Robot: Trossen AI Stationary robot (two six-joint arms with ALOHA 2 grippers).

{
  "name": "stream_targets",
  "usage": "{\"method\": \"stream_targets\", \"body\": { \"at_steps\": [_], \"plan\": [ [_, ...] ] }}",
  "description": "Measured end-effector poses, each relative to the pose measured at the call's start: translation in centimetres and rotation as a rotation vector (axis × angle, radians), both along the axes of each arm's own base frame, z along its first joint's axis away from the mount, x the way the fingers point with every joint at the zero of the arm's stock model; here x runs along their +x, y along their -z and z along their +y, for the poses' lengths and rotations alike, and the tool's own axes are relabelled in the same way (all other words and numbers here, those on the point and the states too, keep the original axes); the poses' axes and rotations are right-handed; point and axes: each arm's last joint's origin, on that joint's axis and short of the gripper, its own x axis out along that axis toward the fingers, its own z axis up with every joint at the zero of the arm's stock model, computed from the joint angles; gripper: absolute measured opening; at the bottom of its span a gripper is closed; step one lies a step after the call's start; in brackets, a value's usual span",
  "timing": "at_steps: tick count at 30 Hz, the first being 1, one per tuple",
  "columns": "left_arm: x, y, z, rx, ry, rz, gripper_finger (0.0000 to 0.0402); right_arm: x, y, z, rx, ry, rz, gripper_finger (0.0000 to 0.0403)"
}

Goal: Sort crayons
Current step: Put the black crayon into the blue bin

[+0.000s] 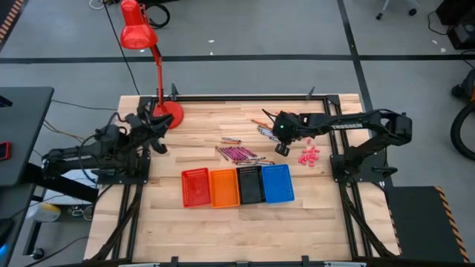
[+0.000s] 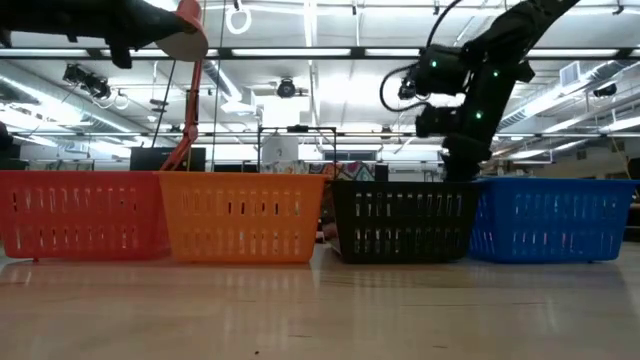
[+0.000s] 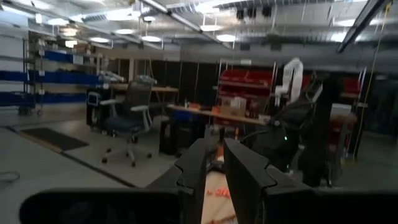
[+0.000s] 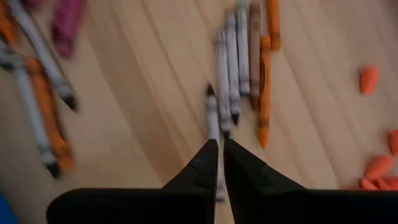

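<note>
The crayons lie loose on the wooden table: a magenta and grey bunch [image 1: 236, 153] behind the baskets, and a grey and orange group [image 1: 263, 130] by my right gripper, also seen in the right wrist view [image 4: 239, 59]. My right gripper [image 1: 282, 148] points down over the table, its fingers shut [image 4: 220, 144] above the end of a grey crayon [image 4: 212, 115]. My left gripper [image 1: 157, 142] is moving at the table's left by the lamp's base, raised and level, its fingers [image 3: 214, 152] a narrow gap apart and empty.
Four small baskets stand in a row near the table's middle: red [image 1: 195, 186], orange [image 1: 223, 186], black [image 1: 250, 184], blue [image 1: 277, 182]. A red desk lamp [image 1: 168, 113] stands at the far left. Pink bits [image 1: 309, 155] lie right of my right gripper.
</note>
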Motion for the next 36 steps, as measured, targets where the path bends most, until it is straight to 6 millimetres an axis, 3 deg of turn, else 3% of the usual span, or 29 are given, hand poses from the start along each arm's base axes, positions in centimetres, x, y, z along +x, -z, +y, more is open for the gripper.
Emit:
{"method": "stream_targets", "body": {
  "at_steps": [12,18,24,32,36],
  "plan": [
    [2.9,-0.5,0.4,-0.014,-0.001,0.118,0.0068,0.1,2.8,-1.2,0.081,-0.020,0.121,0.0094],
    [3.5,-0.2,0.4,0.003,-0.005,0.149,0.0068,0.2,4.0,-1.2,0.139,-0.027,0.155,0.0103],
    [3.5,-0.3,0.4,0.005,-0.005,0.141,0.0068,0.3,4.5,-1.5,0.171,0.001,0.166,0.0081],
    [3.5,-0.4,0.4,0.008,-0.006,0.133,0.0068,0.1,4.6,-1.8,0.221,0.039,0.148,0.0018],
    [3.5,-0.5,0.4,0.009,-0.006,0.128,0.0068,0.1,4.6,-1.8,0.223,0.050,0.145,0.0016]
  ]
}}
